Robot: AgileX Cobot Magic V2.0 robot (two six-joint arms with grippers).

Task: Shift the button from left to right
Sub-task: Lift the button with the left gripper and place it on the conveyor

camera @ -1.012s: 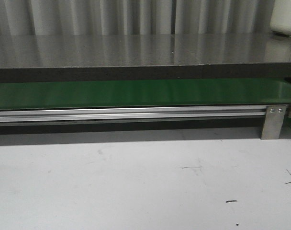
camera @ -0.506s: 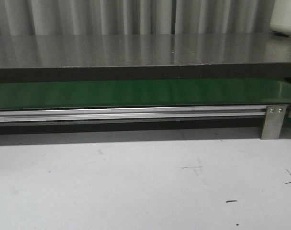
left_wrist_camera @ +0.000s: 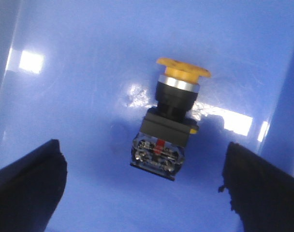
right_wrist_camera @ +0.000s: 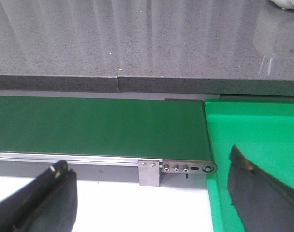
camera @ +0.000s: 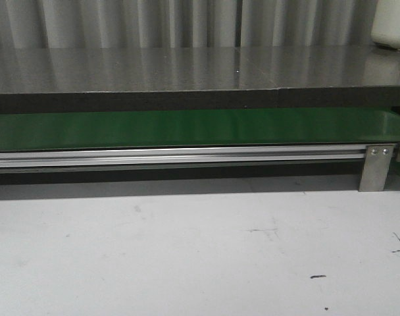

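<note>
Button [left_wrist_camera: 167, 126] lies on the blue bin floor [left_wrist_camera: 79, 121], right between our left tool's [left_wrist_camera: 144, 188] wide-open, empty fingers, its yellow cap pointing away from the tool. Our right tool [right_wrist_camera: 152, 198], open and empty too, hangs short of the green belt [right_wrist_camera: 89, 125], so the left is nearer.

Looked all over for something to read and there's honestly nothing legible. The button [left_wrist_camera: 169, 126] sitting between the left gripper's [left_wrist_camera: 144, 186] spread fingers has no lettering I can make out on its yellow cap or black body, just a tiny red bit and blurry metal contacts at the base. The small metal bracket [right_wrist_camera: 188, 168] ahead of the right gripper [right_wrist_camera: 152, 195] only shows screws and a hole, no stamp or number. Front view: plain surfaces, no labels, no signs
</note>
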